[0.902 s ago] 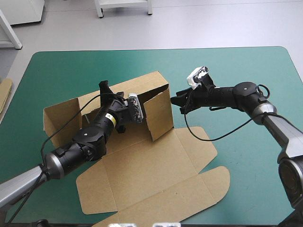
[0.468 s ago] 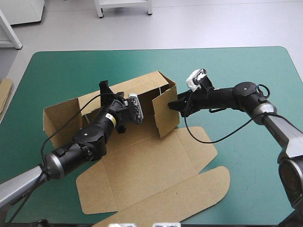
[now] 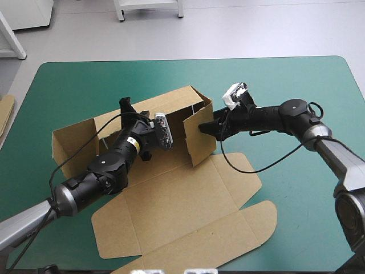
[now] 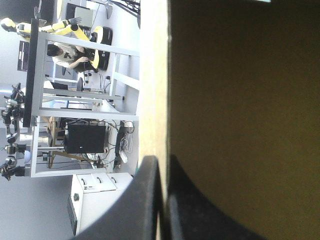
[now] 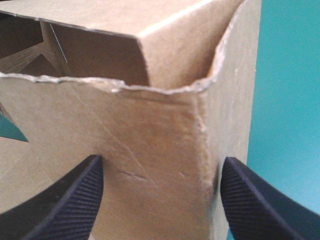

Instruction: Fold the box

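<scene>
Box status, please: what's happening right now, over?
Left gripper shut on box wall. Right gripper open, at raised side flap. Nothing in the way.

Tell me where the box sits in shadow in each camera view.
Left wrist view: the box wall in the left gripper is a dark, backlit face. Right wrist view: outer flap evenly lit, interior shaded. High view: even light, but the box's interior is in shadow.

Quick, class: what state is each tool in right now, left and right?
The left tool: closed on an edge of the box.
The right tool: open, with the box's raised wall between its fingers.
</scene>
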You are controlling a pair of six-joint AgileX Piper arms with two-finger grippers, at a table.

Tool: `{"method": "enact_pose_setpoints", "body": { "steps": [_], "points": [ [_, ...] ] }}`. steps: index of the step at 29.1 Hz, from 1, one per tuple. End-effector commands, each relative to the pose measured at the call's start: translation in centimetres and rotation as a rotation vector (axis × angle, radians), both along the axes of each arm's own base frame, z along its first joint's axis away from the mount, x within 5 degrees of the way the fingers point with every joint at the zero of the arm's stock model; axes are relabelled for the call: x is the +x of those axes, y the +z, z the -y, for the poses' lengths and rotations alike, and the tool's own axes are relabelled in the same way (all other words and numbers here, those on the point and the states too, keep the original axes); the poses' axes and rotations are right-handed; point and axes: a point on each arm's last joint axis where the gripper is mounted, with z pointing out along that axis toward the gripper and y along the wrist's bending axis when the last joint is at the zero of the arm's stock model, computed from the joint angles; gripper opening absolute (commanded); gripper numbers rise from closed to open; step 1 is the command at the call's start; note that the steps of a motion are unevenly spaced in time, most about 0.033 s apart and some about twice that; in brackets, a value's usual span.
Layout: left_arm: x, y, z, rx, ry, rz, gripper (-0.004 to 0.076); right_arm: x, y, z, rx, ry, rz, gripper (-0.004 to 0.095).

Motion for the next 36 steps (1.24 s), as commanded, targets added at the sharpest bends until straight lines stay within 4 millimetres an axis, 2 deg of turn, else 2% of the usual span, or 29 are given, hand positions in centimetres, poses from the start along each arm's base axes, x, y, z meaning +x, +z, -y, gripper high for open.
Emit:
{"method": "enact_pose_setpoints", "body": {
  "steps": [1,7,15,26,29,32,33,36],
  "points": [
    [-0.3,1.3,0.2,-0.085,-0.019,0.015,-0.0008,-1.0,2.8,-1.2,0.036,0.028,0.083,0.0636],
    [-0.3,1.3,0.1,-0.083,-0.015,0.016,-0.0008,-0.7,2.8,-2.4,-0.069,-0.037,0.142,0.0635],
    [-0.3,1.3,-0.1,-0.081,0.005,0.017,-0.0008,-0.2,3.0,-2.2,-0.068,-0.126,0.152,0.0630],
    [-0.2,1.4,-0.2,-0.098,0.024,0.016,-0.0008,-0.5,3.3,-4.5,-0.087,-0.187,0.233,0.0554],
    [-0.2,1.4,-0.2,-0.098,0.026,0.016,-0.0008,-0.6,3.2,-4.8,-0.105,-0.197,0.246,0.0464],
    [-0.2,1.4,-0.2,-0.096,0.030,0.016,-0.0008,-0.6,3.2,-4.8,-0.110,-0.191,0.247,0.0325],
    [-0.2,1.4,-0.2,-0.098,0.031,0.016,-0.0008,-0.7,3.2,-4.9,-0.109,-0.183,0.245,0.0186],
    [-0.2,1.4,-0.2,-0.103,0.033,0.014,-0.0008,-0.9,3.2,-5.1,-0.106,-0.171,0.240,-0.0022]
  ]
}}
